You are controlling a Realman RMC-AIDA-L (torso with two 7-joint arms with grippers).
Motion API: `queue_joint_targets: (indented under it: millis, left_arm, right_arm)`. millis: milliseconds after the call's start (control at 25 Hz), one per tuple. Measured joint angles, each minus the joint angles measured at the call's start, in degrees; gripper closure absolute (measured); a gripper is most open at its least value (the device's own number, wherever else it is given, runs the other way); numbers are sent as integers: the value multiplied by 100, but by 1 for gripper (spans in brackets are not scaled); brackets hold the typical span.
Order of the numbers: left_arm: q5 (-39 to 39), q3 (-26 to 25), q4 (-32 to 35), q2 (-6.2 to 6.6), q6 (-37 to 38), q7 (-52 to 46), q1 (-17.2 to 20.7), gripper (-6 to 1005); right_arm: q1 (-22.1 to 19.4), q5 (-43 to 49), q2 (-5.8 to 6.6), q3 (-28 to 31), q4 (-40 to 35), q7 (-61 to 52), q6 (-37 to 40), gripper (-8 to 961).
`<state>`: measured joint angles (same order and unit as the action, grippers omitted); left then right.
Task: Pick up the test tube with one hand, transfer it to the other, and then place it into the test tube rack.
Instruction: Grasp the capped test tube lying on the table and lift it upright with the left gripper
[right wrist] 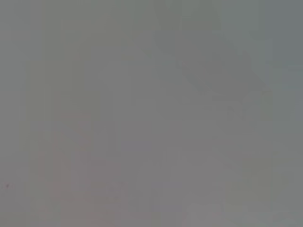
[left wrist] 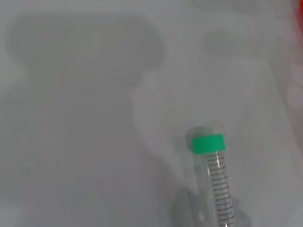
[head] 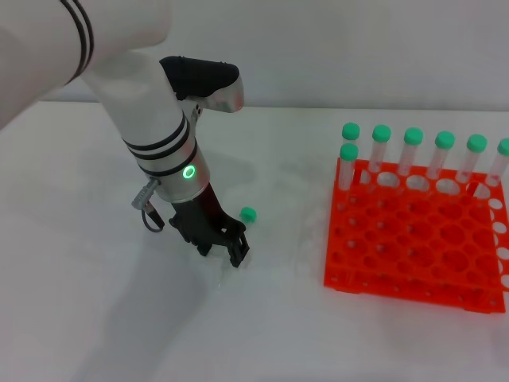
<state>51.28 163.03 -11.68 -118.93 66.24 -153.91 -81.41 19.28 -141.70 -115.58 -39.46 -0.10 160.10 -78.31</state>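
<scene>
The test tube lies on the white table; its green cap (head: 248, 213) pokes out just beyond my left gripper (head: 222, 251), and the clear body is hidden under the black fingers. In the left wrist view the tube (left wrist: 218, 182) shows its green cap and printed scale marks, flat on the table. My left gripper stands low over the tube, its fingers apart on either side of it. The orange test tube rack (head: 413, 247) sits to the right. My right gripper is out of view, and its wrist view shows only plain grey.
Several green-capped tubes (head: 413, 151) stand upright in the rack's back row, with one more (head: 348, 163) at its left corner. Most holes nearer me are empty. Bare white table (head: 294, 334) lies between the gripper and the rack.
</scene>
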Motion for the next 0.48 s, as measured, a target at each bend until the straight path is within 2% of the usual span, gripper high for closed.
queue_joint_targets:
  millis: [480]
  left_arm:
    - [174, -3, 166, -4, -121, -47, 13, 577]
  right_arm:
    - [6, -15, 9, 0, 1, 3, 0, 133]
